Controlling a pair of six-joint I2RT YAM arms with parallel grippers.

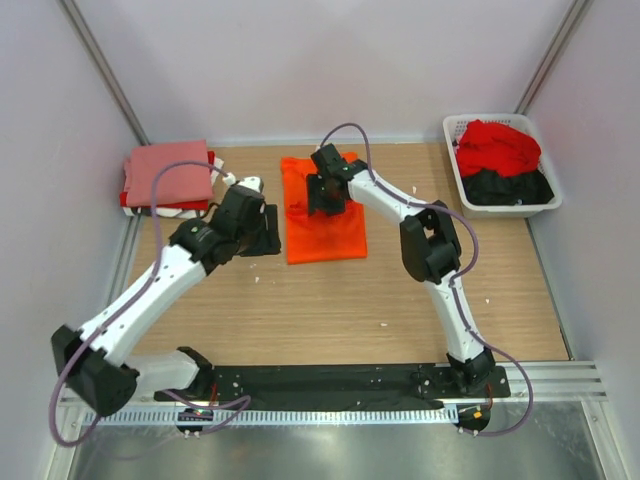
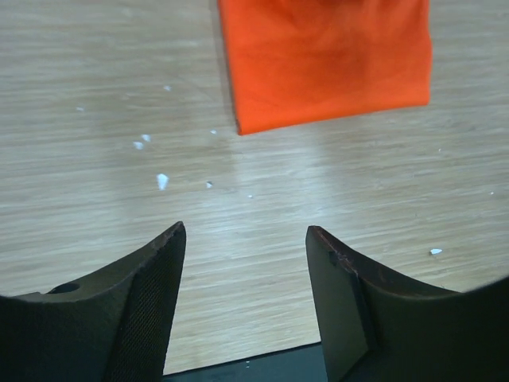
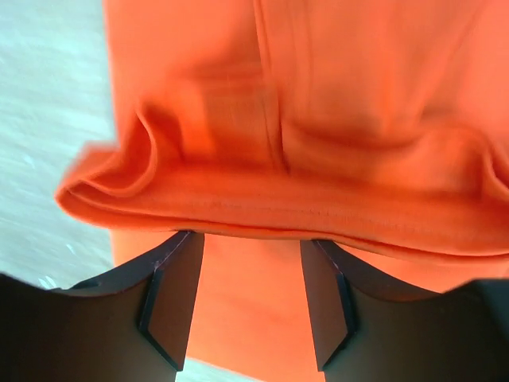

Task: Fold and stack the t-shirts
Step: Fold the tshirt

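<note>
The bright orange t-shirt [image 1: 325, 238] lies partly folded at the table's middle back; it also shows in the left wrist view [image 2: 326, 56] and fills the right wrist view [image 3: 318, 95]. My right gripper [image 1: 326, 200] is over the shirt with its jaws apart [image 3: 250, 247]. A folded hem of the orange cloth lies across the fingertips, and flat orange cloth shows between the fingers. My left gripper [image 1: 262, 232] is open and empty [image 2: 246, 239], well above bare wood just left of the shirt's near edge.
A folded stack with a salmon-pink shirt [image 1: 168, 172] on top, red and white edges below, sits at the back left. A white slatted basket [image 1: 455, 165] at the back right holds a red shirt [image 1: 497, 145] and a black shirt [image 1: 505, 187]. White crumbs [image 2: 161, 181] dot the wood.
</note>
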